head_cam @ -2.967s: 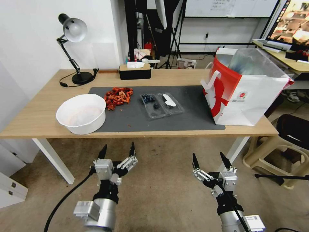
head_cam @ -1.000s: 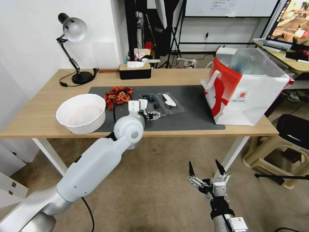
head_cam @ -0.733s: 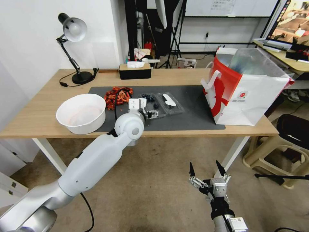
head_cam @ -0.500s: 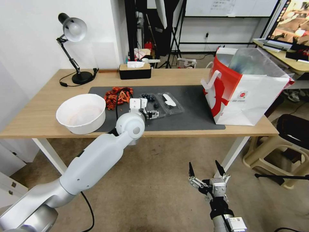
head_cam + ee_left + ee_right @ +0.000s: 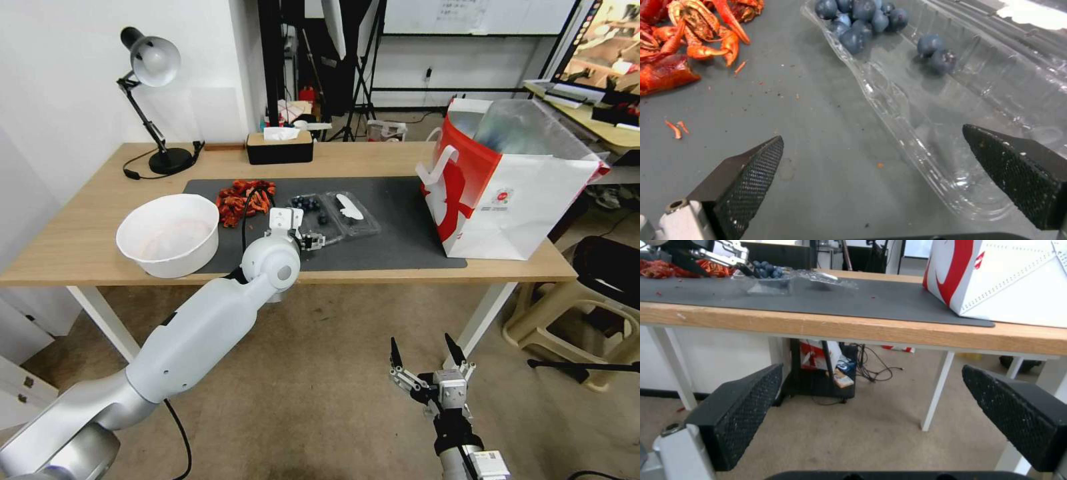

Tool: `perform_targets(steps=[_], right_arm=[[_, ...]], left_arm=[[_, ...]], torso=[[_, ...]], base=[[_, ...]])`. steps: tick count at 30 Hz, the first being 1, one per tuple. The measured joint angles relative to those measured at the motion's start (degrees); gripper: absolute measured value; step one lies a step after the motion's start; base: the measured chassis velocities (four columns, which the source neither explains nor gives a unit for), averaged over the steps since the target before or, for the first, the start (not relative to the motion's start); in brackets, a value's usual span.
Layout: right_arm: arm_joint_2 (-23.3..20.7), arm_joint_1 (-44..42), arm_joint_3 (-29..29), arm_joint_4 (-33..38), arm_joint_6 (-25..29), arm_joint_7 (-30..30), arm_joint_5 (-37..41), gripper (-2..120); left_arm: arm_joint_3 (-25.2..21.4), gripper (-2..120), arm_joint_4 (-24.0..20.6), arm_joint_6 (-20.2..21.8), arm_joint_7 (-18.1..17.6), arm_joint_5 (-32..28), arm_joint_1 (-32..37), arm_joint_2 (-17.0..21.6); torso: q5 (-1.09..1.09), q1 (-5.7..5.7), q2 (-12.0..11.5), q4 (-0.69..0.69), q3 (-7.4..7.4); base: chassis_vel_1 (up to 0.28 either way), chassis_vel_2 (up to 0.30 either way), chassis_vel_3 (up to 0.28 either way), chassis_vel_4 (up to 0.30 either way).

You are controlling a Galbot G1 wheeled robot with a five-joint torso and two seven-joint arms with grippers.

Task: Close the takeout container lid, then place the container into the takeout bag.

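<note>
The takeout container [image 5: 319, 220] lies open on the dark mat, a clear clamshell with blueberries [image 5: 862, 20] at the far end of its tray half. Its lid [image 5: 357, 215], bearing a white label, lies flat to the right of the tray. My left gripper [image 5: 314, 240] is open just above the mat at the tray's near left corner. In the left wrist view the left gripper [image 5: 871, 160] straddles the tray's clear rim [image 5: 889, 100], holding nothing. The takeout bag [image 5: 507, 193] stands open at the table's right end. My right gripper [image 5: 421, 347] hangs open below the table's front edge.
A white bowl [image 5: 168, 233] sits at the mat's left, with red crayfish shells [image 5: 243, 197] to its right. A desk lamp [image 5: 153, 100] and a black tissue box [image 5: 279, 147] stand at the back. In the right wrist view the table's wooden edge [image 5: 862, 330] is ahead.
My left arm came down from in front of the table and reached over the mat to the container's near left corner, edging slightly nearer over the last second. The right arm sank a little.
</note>
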Motion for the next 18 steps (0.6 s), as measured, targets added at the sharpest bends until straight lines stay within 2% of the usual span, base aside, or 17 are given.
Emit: perform_targets(steps=[18], right_arm=[[0.0,0.3,-0.2,-0.8,0.1,0.0,-0.3,100]], left_arm=[[-1.0,100,-0.5,-0.1,1.4,1.3,0.9,3.3]], torso=[[0.00,0.00,0.0,0.00,0.00]], base=[[0.000,0.000,0.000,0.000]])
